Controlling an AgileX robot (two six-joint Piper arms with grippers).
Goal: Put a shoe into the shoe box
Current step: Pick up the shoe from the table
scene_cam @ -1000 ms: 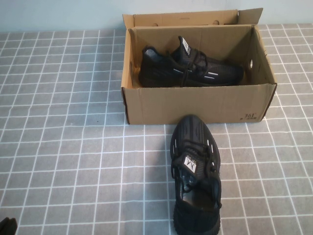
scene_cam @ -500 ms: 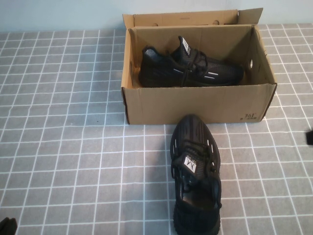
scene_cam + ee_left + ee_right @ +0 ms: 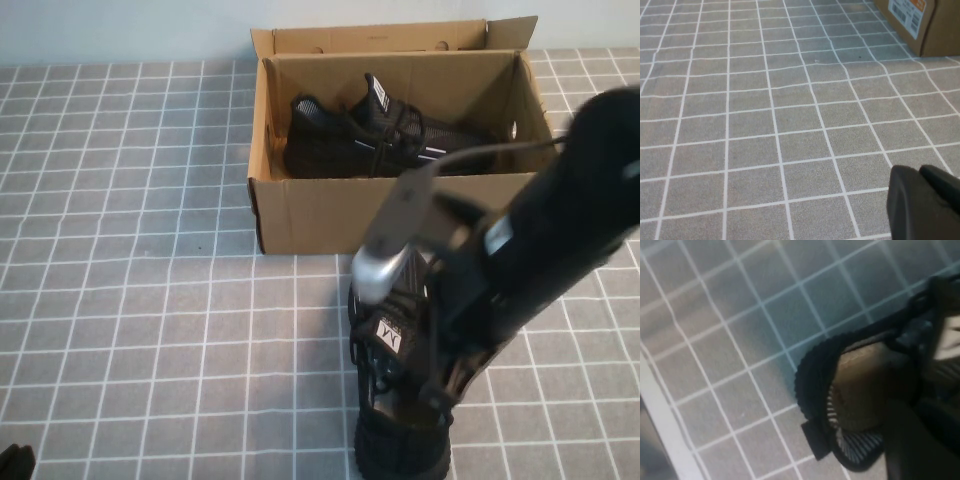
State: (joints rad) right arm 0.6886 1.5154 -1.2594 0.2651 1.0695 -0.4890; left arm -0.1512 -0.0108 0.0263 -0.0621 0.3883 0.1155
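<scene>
A black knit lace-up sneaker with a white tongue tag (image 3: 392, 345) is seen lying on the grey white-gridded tablecloth (image 3: 150, 300) just in front of the brown corrugated cardboard shoe box (image 3: 400, 215), toe toward the box. A matching black sneaker (image 3: 385, 138) is seen inside the box, upright. The right gripper (image 3: 450, 385) is positioned over the heel opening of the sneaker in front of the box; its fingers are nearly shut. The left gripper (image 3: 925, 202) is parked low, well away from the box, fingers pressed together with nothing held.
</scene>
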